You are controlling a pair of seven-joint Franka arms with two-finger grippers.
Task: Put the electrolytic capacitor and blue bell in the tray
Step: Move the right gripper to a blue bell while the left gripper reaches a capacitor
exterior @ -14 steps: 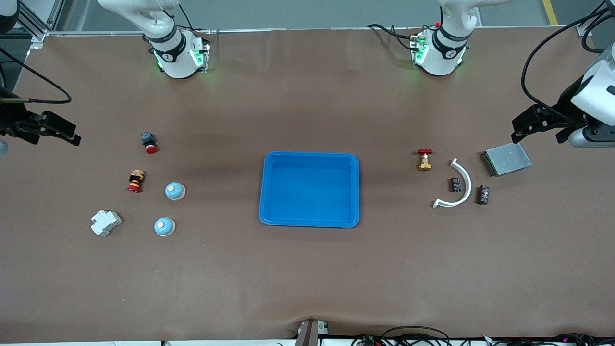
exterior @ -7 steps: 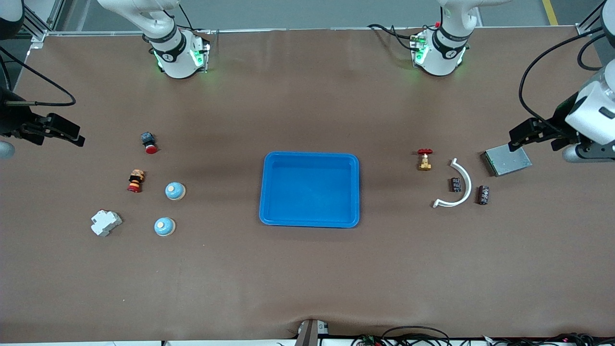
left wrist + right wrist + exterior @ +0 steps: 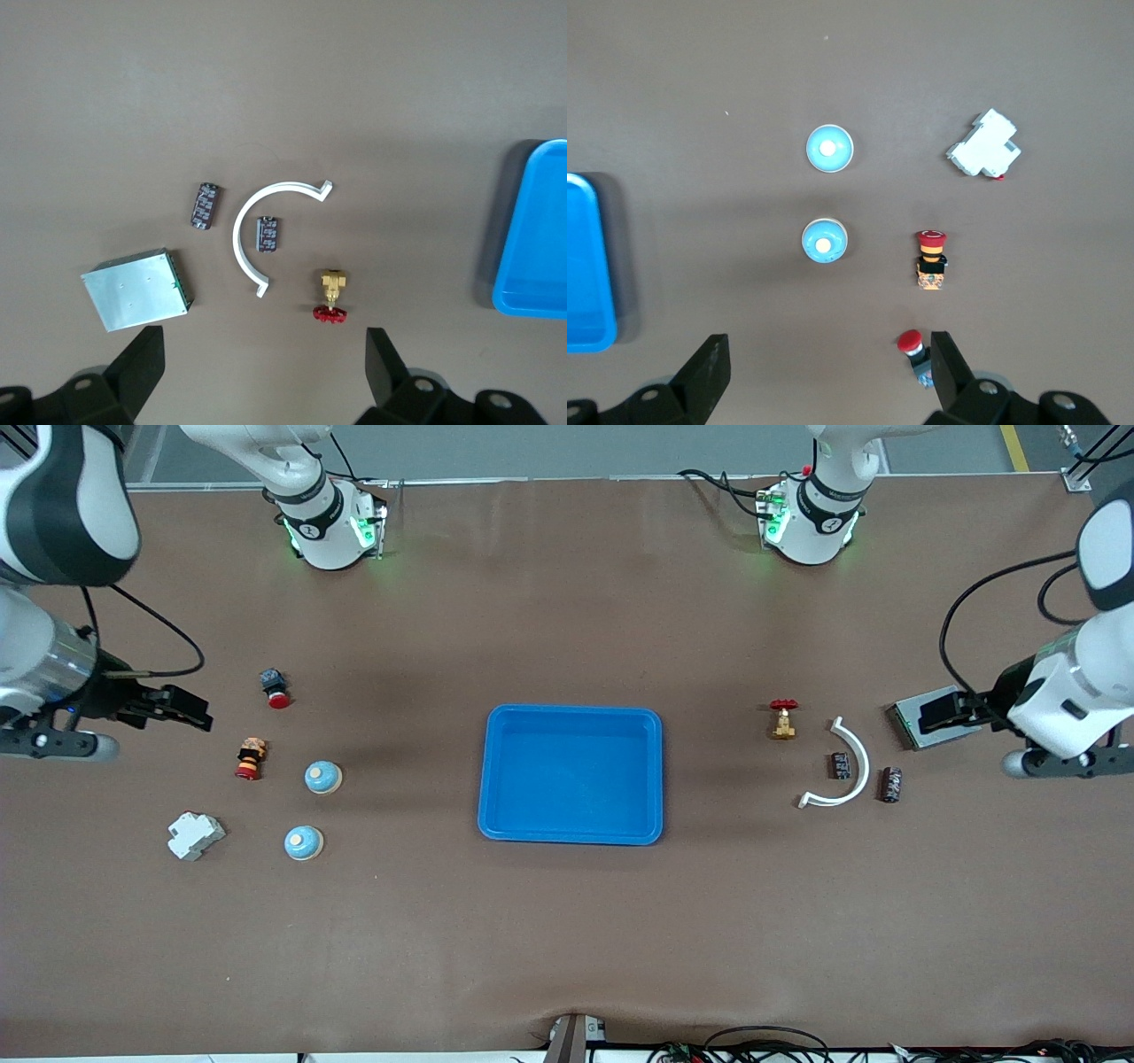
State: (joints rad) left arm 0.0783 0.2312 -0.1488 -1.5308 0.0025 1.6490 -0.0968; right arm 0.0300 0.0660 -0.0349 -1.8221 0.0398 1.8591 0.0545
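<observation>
A broad table (image 3: 567, 921) covered in brown matting fills the scene, with both arm bases mounted along one long edge. At its centre lies the shallow bright-blue rectangular plastic tray (image 3: 571, 836), and nothing is seen inside it, so neither placement has been made.

Toward the left arm's end of the table, two small dark cylindrical electrolytic capacitors are found: one (image 3: 840, 765) inside the bend of a white curved plastic clip (image 3: 843, 765), the other (image 3: 890, 785) just outside it. A brass valve with a red handwheel (image 3: 783, 719) and a grey metal box (image 3: 928, 722) lie near them. The left gripper (image 3: 939, 713) is held over the grey box, jaws spread wide and holding nothing.

Toward the right arm's end, two round light-blue bells (image 3: 322, 777) (image 3: 304, 842) rest beside a red-capped push button (image 3: 275, 688), a striped red-and-orange button (image 3: 250, 759) and a white plastic breaker block (image 3: 195, 835). The right gripper (image 3: 182, 709) is poised between that end's edge and the push button, fingers fully apart and empty.

Both picks and both placements are judged to remain.
</observation>
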